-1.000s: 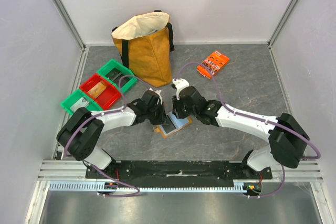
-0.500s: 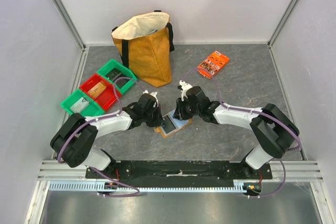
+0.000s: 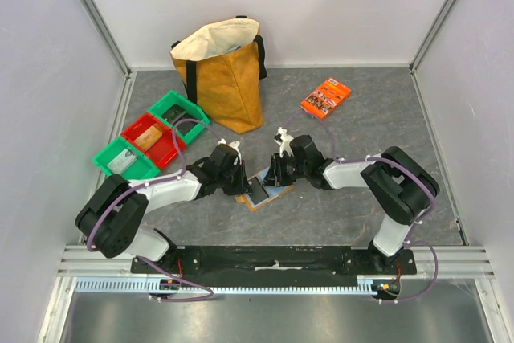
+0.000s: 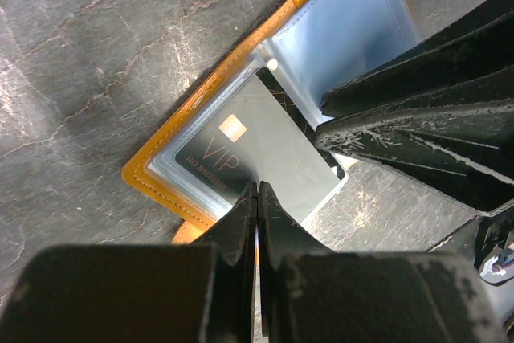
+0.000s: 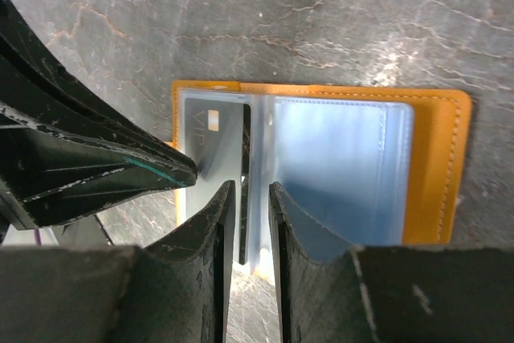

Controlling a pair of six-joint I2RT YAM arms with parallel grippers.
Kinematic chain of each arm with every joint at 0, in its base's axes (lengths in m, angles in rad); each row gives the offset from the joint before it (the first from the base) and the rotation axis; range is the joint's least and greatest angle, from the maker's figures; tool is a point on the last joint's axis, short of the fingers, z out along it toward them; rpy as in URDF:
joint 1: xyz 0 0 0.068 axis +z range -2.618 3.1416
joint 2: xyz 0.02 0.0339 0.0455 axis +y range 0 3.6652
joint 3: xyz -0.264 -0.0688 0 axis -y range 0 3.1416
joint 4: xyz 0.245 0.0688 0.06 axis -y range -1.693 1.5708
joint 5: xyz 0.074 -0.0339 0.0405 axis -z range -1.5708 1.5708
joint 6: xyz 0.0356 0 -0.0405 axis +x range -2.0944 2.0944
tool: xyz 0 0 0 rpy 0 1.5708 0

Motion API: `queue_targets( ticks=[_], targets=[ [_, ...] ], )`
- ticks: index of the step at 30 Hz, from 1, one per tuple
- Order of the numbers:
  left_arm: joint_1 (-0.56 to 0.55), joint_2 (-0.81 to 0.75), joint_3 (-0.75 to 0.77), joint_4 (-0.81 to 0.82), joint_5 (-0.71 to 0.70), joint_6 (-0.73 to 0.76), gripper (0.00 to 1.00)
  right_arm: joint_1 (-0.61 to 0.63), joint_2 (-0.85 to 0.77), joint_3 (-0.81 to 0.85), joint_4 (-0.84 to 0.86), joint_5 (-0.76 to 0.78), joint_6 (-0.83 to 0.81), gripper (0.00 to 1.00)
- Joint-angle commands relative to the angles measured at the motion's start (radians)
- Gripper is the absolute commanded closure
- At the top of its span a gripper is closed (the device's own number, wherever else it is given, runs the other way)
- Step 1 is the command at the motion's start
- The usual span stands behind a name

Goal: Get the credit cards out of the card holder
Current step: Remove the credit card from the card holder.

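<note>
Here the card holder [image 3: 255, 206] lies spread open on the grey marbled table [image 3: 353, 198], in front of and between the two arm bases, with its tan border turned up and its pale blue-grey sleeves showing. Both arms reach in low over it from either side. The left gripper [image 4: 258, 190] has its fingers pressed flat together, and their tips sit right at the near edge of a dark credit card [image 4: 249, 146]. The card bears a small gold chip and the letters VIP, and it lies partly in a clear sleeve of the holder, slanting out toward the gripper. Whether the card's edge is nipped between those closed fingers cannot be told. The right gripper [image 5: 248, 194] hangs over the middle of the holder with its fingers a narrow gap apart. In the right wrist view that gap lies over the line where the dark card's pocket meets the neighbouring pale sleeve, and nothing is plainly caught in it. The two grippers' fingertips are very near each other above the holder. Farther back stands a mustard tote bag [image 3: 221, 78], upright and gaping. A bright orange packet [image 3: 326, 97] lies flat to its right, and a row of green and red bins [image 3: 152, 136] sits to the left.
</note>
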Motion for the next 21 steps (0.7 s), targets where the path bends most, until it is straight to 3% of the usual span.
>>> queue_targets(
  ticks=[1,9,14,17,21],
  targets=[
    [-0.005,0.0,-0.025,-0.026,-0.032,0.031,0.98,-0.003,0.032,-0.009,0.094,-0.079,0.026,0.7],
    [-0.005,0.031,-0.017,0.007,0.009,0.018,0.98,-0.003,0.081,-0.022,0.156,-0.139,0.058,0.73],
    [-0.003,-0.018,-0.031,0.011,-0.012,-0.001,0.94,-0.003,0.063,-0.058,0.169,-0.119,0.075,0.89],
    [-0.003,-0.078,-0.049,0.003,-0.035,-0.013,0.87,-0.003,0.051,-0.081,0.194,-0.119,0.093,0.94],
    [-0.003,-0.103,-0.045,-0.034,-0.058,-0.004,0.86,-0.002,0.039,-0.11,0.237,-0.116,0.134,0.99]
  ],
)
